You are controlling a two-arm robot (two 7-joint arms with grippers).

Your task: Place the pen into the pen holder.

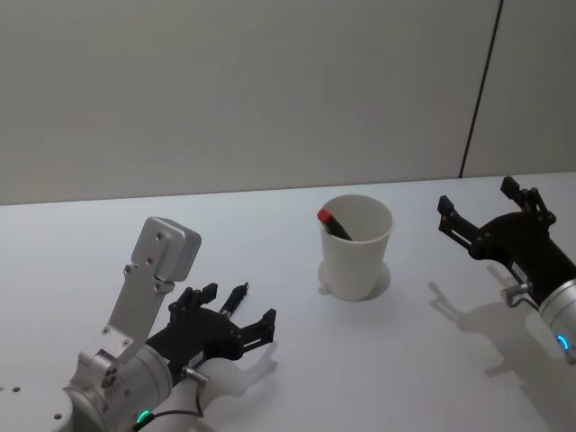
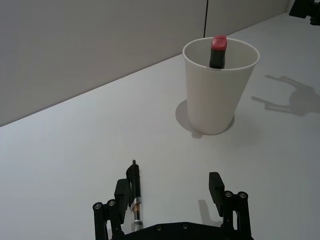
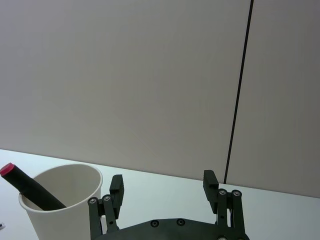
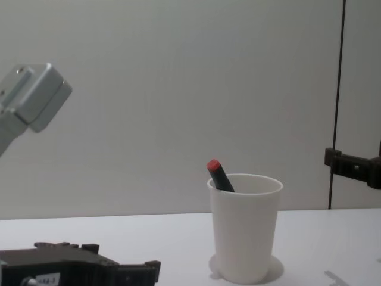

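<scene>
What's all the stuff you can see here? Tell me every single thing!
pen holder: 1, white, upright mid-table
marker: 1, dark with a red cap, leaning inside the pen holder
pen: 1, black and clear, lying on the table left of the pen holder
table: 1, white, under everything
wall: 1, grey, behind the table
left gripper: 1, black, open, straddling the pen
right gripper: 1, black, open, right of the pen holder, holding nothing

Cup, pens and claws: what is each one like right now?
pen holder: upright, open-topped, marker inside.
red-capped marker: leaning in the pen holder, cap sticking out.
pen: lying flat on the table, not gripped.
left claw: open, low, straddling the pen.
right claw: open, empty, beside the pen holder.
</scene>
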